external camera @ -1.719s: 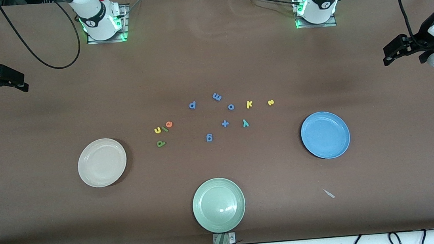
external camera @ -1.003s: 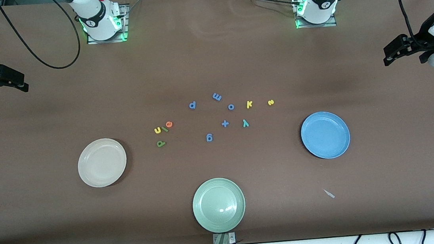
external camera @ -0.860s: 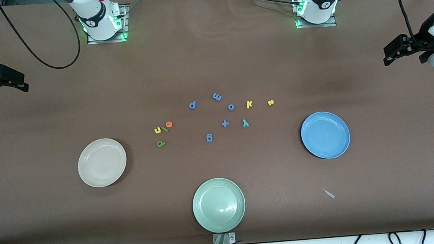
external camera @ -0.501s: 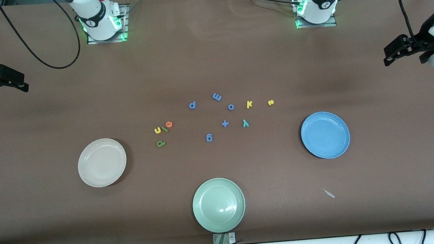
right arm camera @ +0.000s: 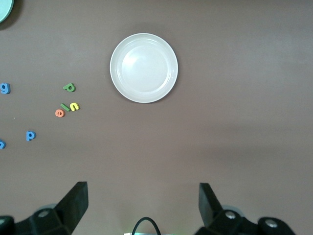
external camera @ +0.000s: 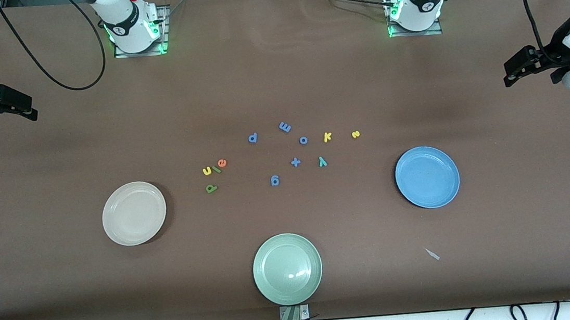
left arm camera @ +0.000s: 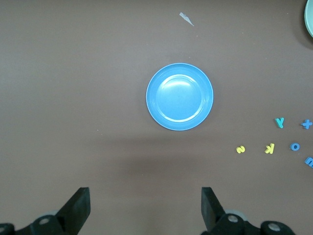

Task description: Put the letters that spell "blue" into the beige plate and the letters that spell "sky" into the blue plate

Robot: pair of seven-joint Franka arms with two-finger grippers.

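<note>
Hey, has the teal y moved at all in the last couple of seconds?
No. The teal y lies in the same spot beside the blue plus sign, between it and the blue plate.

My two bases (external camera: 136, 30) (external camera: 414, 11) are white, rounded columns, each ringed by a black band with a small round mark, topped by a red button and lit green at the foot, standing on metal plates. Black cables (external camera: 46, 73) loop away from them. My left gripper (external camera: 524, 65) and right gripper (external camera: 10, 105) are black, angular claws on white wrist housings. My black fingers (left arm camera: 78, 208) (right arm camera: 208, 200) taper to wedge tips, with round screws below.
</note>
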